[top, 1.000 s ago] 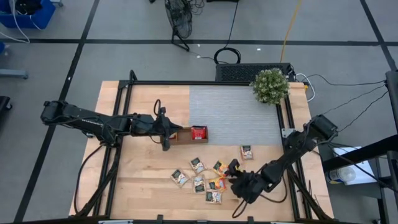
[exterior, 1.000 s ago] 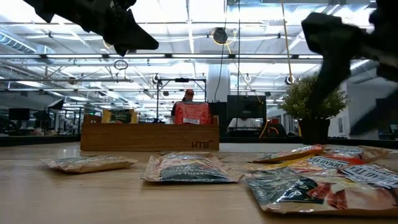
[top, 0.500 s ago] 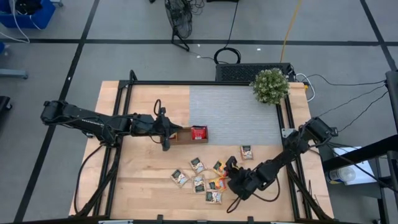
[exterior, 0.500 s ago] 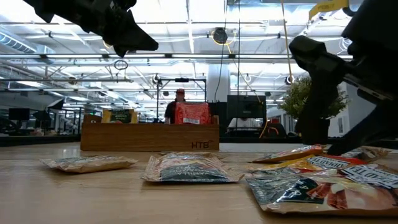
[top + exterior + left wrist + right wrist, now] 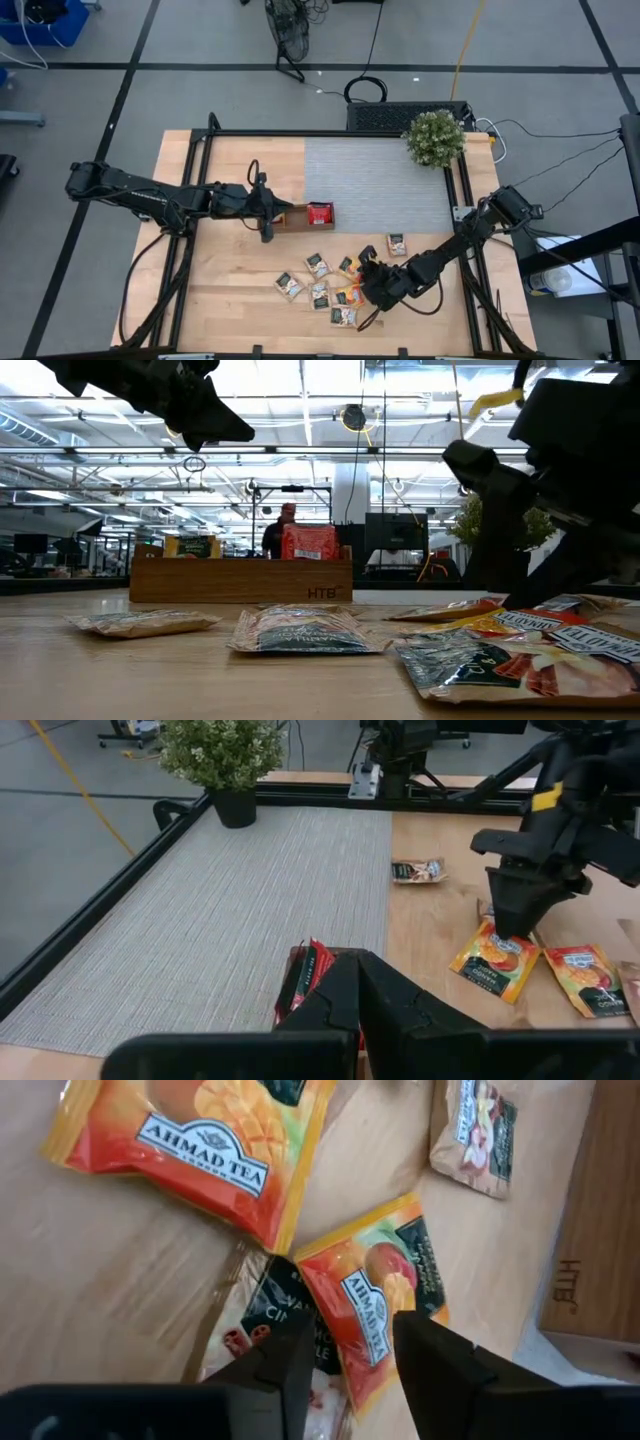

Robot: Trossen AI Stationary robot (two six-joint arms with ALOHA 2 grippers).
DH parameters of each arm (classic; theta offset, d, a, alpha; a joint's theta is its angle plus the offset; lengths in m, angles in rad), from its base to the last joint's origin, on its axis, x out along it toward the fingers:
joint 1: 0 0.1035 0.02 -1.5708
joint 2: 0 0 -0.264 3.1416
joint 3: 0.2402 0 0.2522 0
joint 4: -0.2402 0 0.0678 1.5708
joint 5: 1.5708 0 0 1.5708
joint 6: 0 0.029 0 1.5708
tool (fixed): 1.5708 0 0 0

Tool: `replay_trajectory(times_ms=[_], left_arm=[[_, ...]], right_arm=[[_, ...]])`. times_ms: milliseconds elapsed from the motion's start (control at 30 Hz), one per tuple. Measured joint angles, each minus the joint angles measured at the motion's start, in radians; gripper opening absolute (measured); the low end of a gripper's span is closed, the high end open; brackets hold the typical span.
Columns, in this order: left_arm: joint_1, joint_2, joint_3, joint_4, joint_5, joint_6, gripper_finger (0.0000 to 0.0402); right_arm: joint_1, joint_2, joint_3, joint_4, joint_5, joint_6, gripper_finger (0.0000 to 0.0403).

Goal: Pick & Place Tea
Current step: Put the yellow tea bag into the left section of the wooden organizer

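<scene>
My right tool (image 5: pixel 368 272) is low over the pale wooden worktop (image 5: pixel 230 300), at about 5 o'clock from the worktop's middle, above the loose group of tea sachets (image 5: pixel 318 292). Its two dark fingers (image 5: pixel 437 1365) stand on either side of one orange sachet (image 5: pixel 372 1299), a flat square packet of glossy foil with a fruit picture and a dark label; the gap is narrow, and I cannot tell if the fingers press the packet already. Just beside it lie a bigger orange-red sachet (image 5: pixel 205 1142) and a dark sachet (image 5: pixel 262 1320) partly under the orange one. The other sachets are spread flat on the wood at 6 o'clock, some a little puffed, and one lies apart (image 5: pixel 397 244) near the edge of the grey woven mat (image 5: pixel 375 180). My left tool (image 5: pixel 267 226) is at 9 o'clock from the middle, with its fingers pressed together and nothing between them, just beside the brown wooden tray (image 5: pixel 296 217). In the tray a red sachet (image 5: pixel 319 212) stands upright. A small green plant (image 5: pixel 434 138) in a dark pot sits at the mat's corner, at 1 o'clock.
</scene>
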Motion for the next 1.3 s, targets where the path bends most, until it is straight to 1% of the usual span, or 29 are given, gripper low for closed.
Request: replay_trajectory(times_ms=[67,167,300,367,433,533,567,633,733,833,900,933,967,1033,1100,1200,1267,1300], left_arm=[[0.000,0.000,0.000,0.000,0.000,-0.001,0.0008],[0.000,0.000,0.000,0.000,0.000,0.002,0.0008],[0.000,0.000,0.000,0.000,0.000,0.002,0.0008],[0.000,0.000,0.000,0.000,0.000,0.002,0.0008],[0.000,0.000,0.000,0.000,0.000,0.002,0.0008],[0.000,0.000,0.000,-0.002,0.000,0.001,0.0008],[0.000,0.000,0.000,-0.005,0.000,0.001,0.0008],[0.000,0.000,0.000,-0.006,0.000,-0.001,0.0008],[0.000,0.000,0.000,-0.006,0.000,-0.001,0.0008],[0.000,0.000,0.000,-0.007,0.000,-0.001,0.0008],[0.000,0.000,0.000,-0.007,0.000,-0.001,0.0008],[0.000,0.000,0.000,-0.007,0.000,-0.001,0.0008],[0.000,0.000,0.000,-0.007,0.000,-0.001,0.0008],[0.000,0.000,0.000,-0.008,0.000,-0.001,0.0008],[0.000,0.000,0.000,-0.008,0.000,-0.001,0.0008],[0.000,0.000,0.000,-0.011,-0.001,-0.001,0.0008],[0.000,0.000,0.000,-0.015,-0.001,-0.001,0.0008],[0.000,0.000,-0.002,-0.013,0.000,-0.003,0.0008]], right_arm=[[-0.010,-0.002,-0.017,0.036,-0.026,-0.011,0.0116],[-0.019,-0.002,-0.045,0.104,-0.032,-0.046,0.0108],[-0.026,0.002,-0.065,0.171,0.017,-0.107,0.0105],[-0.037,0.002,-0.070,0.179,0.025,-0.120,0.0096],[-0.048,0.002,-0.076,0.184,0.026,-0.120,0.0072],[-0.063,0.002,-0.085,0.185,0.026,-0.092,0.0016],[-0.067,0.002,-0.088,0.190,0.026,-0.089,0.0009],[-0.071,0.002,-0.092,0.217,0.026,-0.091,0.0004],[-0.071,0.002,-0.092,0.267,0.038,-0.141,0.0001],[-0.066,-0.004,-0.092,0.319,0.092,-0.178,0.0002],[-0.071,-0.018,-0.092,0.349,0.113,-0.150,0.0008],[-0.083,-0.031,-0.091,0.350,0.099,-0.121,0.0014],[-0.104,-0.049,-0.091,0.335,0.053,-0.081,0.0022],[-0.165,-0.080,-0.091,0.312,-0.074,0.018,0.0044],[-0.229,-0.099,-0.091,0.291,-0.184,0.098,0.0075],[-0.301,-0.095,-0.091,0.284,-0.310,0.147,0.0133],[-0.328,-0.074,-0.092,0.283,-0.366,0.161,0.0175],[-0.335,-0.060,-0.092,0.282,-0.367,0.162,0.0194]])
